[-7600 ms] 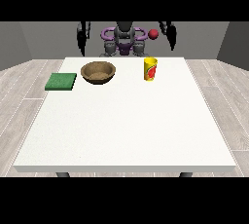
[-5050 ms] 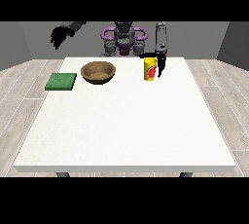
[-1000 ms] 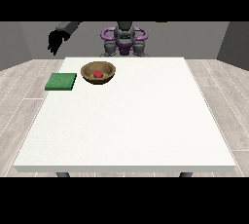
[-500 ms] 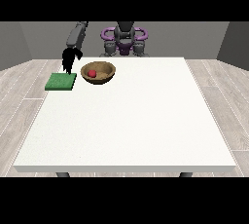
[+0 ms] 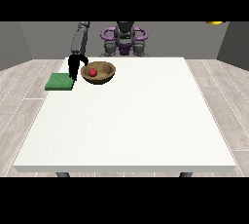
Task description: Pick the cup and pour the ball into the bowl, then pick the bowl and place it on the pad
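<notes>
Hanging down from a grey arm (image 5: 79, 37), the black hand (image 5: 74, 66) at the view's left sits just beside the left rim of the bowl (image 5: 99, 72), in the gap between the bowl and the pad (image 5: 60, 82). How its fingers lie cannot be told; they point downward as a dark shape, and it is unclear whether they touch the bowl's rim or stop just short of it.

The brown bowl rests on the white tabletop (image 5: 126, 116) near its far left corner, upright, with the red ball (image 5: 93, 72) lying inside it, a little left of its middle. The green pad lies flat at the tabletop's left edge, just beside the bowl and apart from it, with the hand between them.

A small yellow thing (image 5: 214, 22) shows at the upper right edge of the scene, mostly cut off; it may be the cup, but that cannot be told. The hand at the view's right does not show. The robot's torso (image 5: 124, 38), grey with purple rings, stands behind the far edge of the tabletop.
</notes>
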